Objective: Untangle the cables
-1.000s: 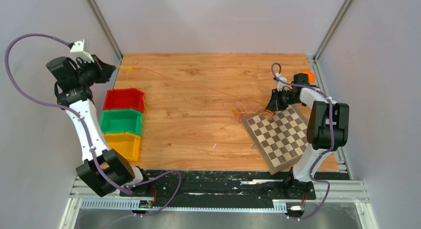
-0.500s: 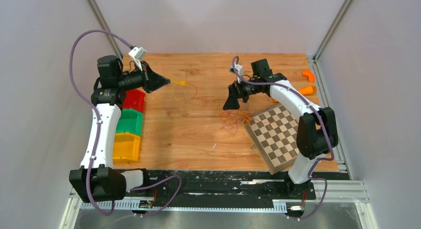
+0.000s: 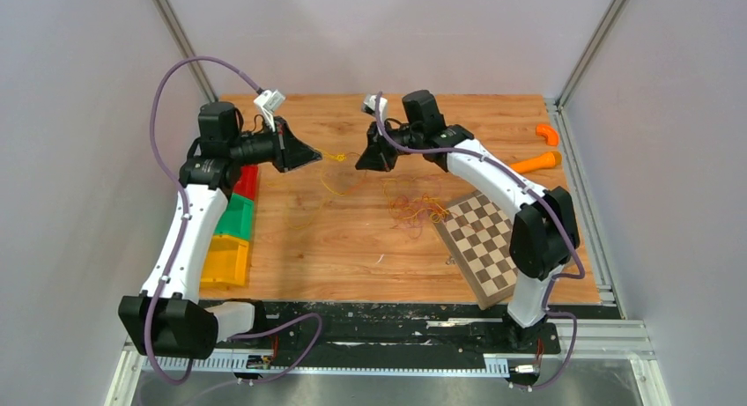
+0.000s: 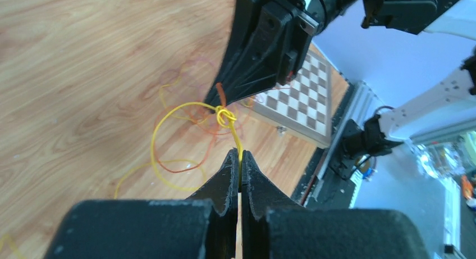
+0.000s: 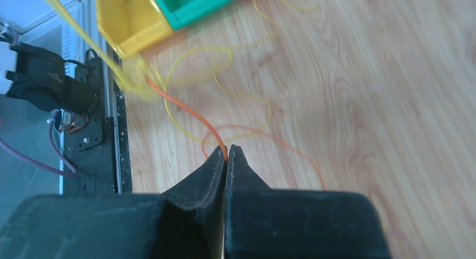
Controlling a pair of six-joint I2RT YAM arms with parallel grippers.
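- Wooden tabletop carries everything.
- Chessboard lies turned at an angle by the right edge, toward the near right corner.
- Red bin, green bin and yellow bin sit in a row along the left edge, touching.
- Left tool is over the far middle of the tabletop, pressed together and pinching the yellow cable just below a small knot.
- Right tool is just beside it, tips facing the left tool, pressed together on the orange cable.
- Loose cable tangle of orange and yellow loops lies on the tabletop, touching the chessboard's far left corner.
- Two orange pieces sit near the far right corner.
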